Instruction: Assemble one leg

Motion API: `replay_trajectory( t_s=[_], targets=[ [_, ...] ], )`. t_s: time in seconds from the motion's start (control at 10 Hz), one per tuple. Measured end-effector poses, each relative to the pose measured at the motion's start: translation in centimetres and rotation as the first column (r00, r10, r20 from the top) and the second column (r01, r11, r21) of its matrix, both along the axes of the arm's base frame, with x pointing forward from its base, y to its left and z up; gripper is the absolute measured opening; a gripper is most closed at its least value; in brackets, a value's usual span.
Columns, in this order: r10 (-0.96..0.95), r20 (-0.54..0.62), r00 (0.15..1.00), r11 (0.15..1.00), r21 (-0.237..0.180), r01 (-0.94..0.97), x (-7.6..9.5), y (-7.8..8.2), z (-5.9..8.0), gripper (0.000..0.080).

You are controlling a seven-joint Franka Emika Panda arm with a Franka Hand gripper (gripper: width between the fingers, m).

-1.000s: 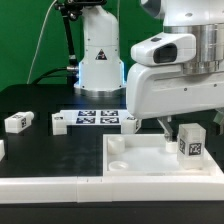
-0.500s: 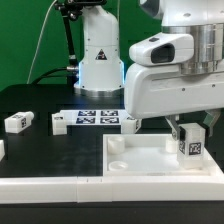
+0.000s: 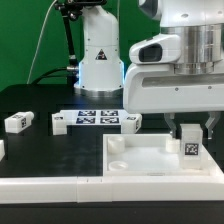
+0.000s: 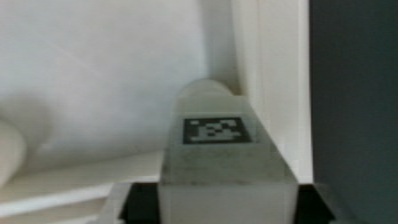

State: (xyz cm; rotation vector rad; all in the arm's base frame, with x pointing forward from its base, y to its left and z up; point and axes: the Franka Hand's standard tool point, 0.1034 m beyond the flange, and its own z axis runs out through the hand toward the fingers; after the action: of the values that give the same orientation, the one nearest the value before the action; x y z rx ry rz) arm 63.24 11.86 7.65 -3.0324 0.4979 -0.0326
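Since a second ago, your gripper has slid toward the exterior view's right. It grips the leg tight and upright above the panel, likely to drop it into a corner hole.

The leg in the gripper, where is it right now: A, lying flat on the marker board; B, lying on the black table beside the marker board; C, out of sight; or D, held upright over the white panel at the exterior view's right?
D: the leg stands upright between the fingers of the gripper, over the white panel at the exterior view's right.
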Motion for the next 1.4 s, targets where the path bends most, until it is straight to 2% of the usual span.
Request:
replay_trajectory(
  t_s=[0.2, 0.5, 0.8, 1.2, 1.3, 1.4],
  targets=[
    [-0.248, -0.015, 0.969, 0.969, 0.003, 0.248, -0.03, -0.05, -0.04, 0.0294],
    [-0.595, -0.033, 0.803, 0.804, -0.008, 0.595, -0.20, 0.14, -0.08, 0.0294],
    [-0.751, -0.053, 0.658, 0.659, -0.003, 0.752, -0.19, 0.09, -0.11, 0.0294],
    [-0.914, -0.091, 0.395, 0.397, -0.004, 0.918, -0.22, 0.35, -0.11, 0.0294],
    [-0.896, -0.089, 0.435, 0.437, -0.002, 0.899, -0.23, 0.41, -0.12, 0.0377],
    [-0.880, -0.087, 0.467, 0.469, 0.001, 0.883, -0.22, 0.41, -0.12, 0.0556]
  ],
)
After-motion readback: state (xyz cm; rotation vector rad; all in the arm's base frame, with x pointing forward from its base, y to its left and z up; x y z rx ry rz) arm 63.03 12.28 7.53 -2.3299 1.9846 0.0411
